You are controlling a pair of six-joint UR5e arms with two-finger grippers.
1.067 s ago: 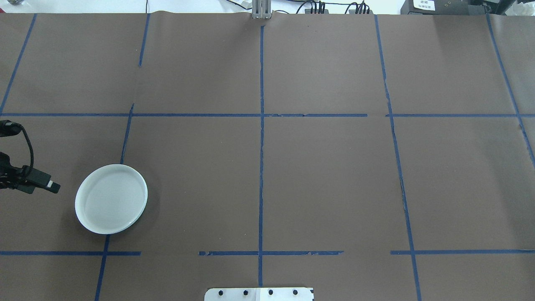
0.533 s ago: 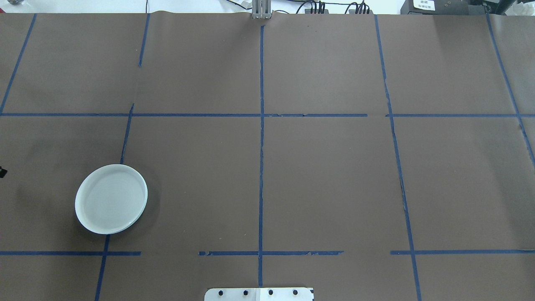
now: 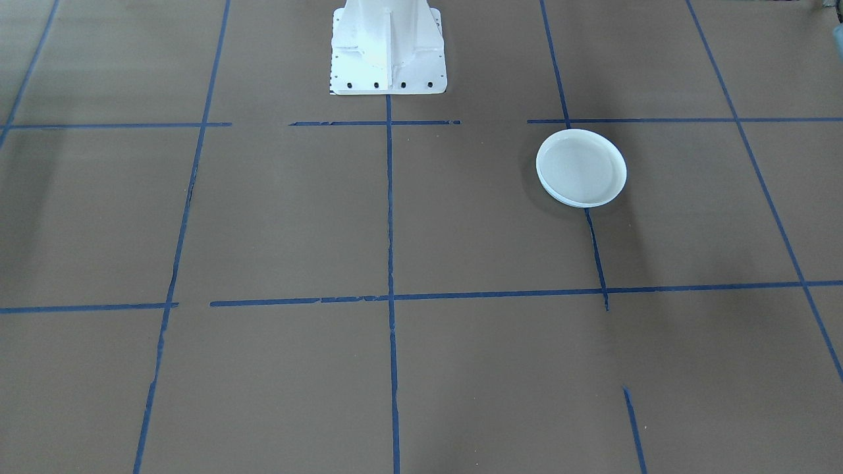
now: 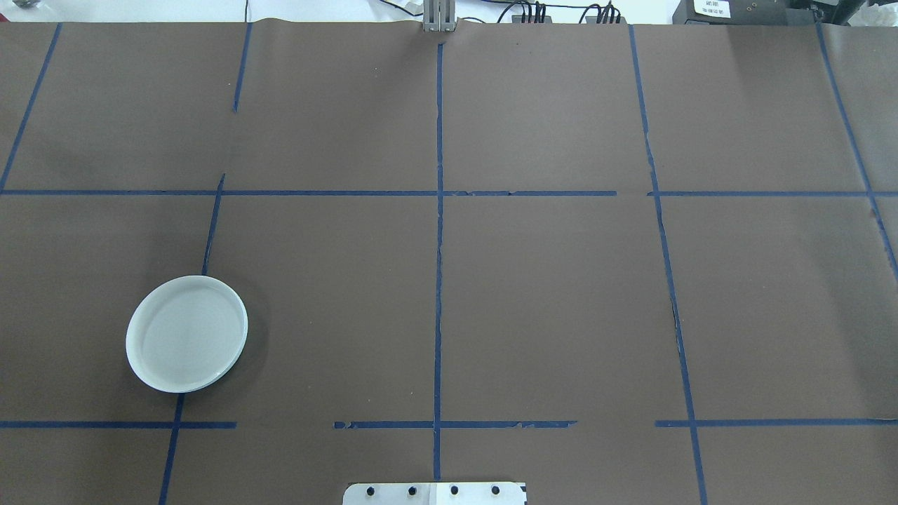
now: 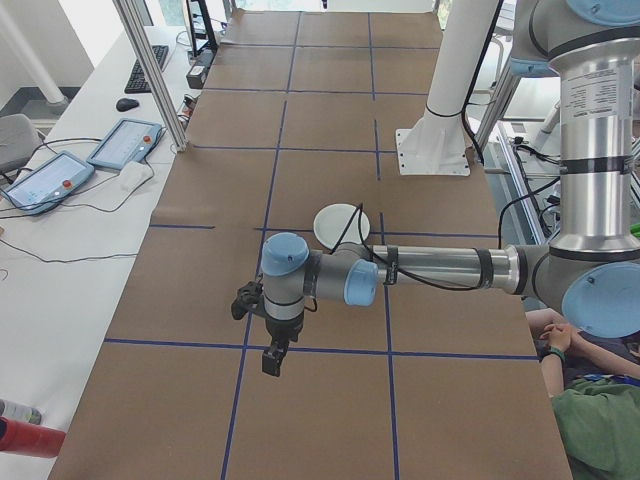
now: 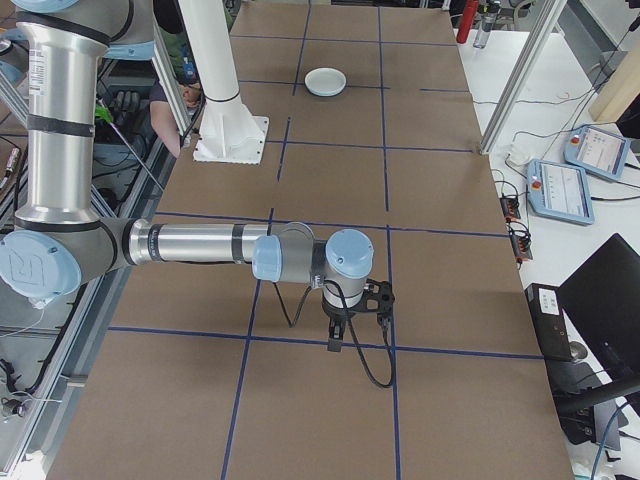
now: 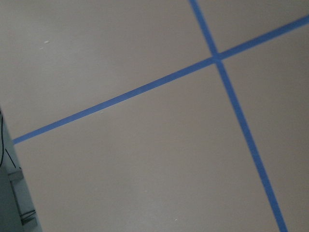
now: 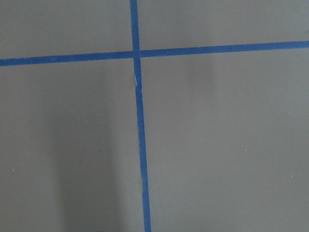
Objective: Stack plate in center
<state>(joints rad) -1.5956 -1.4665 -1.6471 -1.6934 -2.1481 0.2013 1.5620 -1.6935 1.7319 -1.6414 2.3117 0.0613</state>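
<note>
A smooth pale round plate rests on the brown table cover on my left side, also seen from the front and small in both side views. Its lower rim shows a second edge under it. My left gripper appears only in the exterior left view, hanging over a blue tape line well clear of the plate; I cannot tell whether it is open or shut. My right gripper appears only in the exterior right view, far from the plate; its state cannot be told either. Both wrist views show the cover and tape, the left one also the table's edge and gear beyond it.
The white robot pedestal stands at the table's near-middle edge. Blue tape lines divide the brown cover into squares. Teach pendants and cables lie on side tables. A person's arm is at the robot's side.
My left gripper, beside the plate at the overhead view's left edge 1.1 s ago, has drawn back out of that view. The plate has not moved.
</note>
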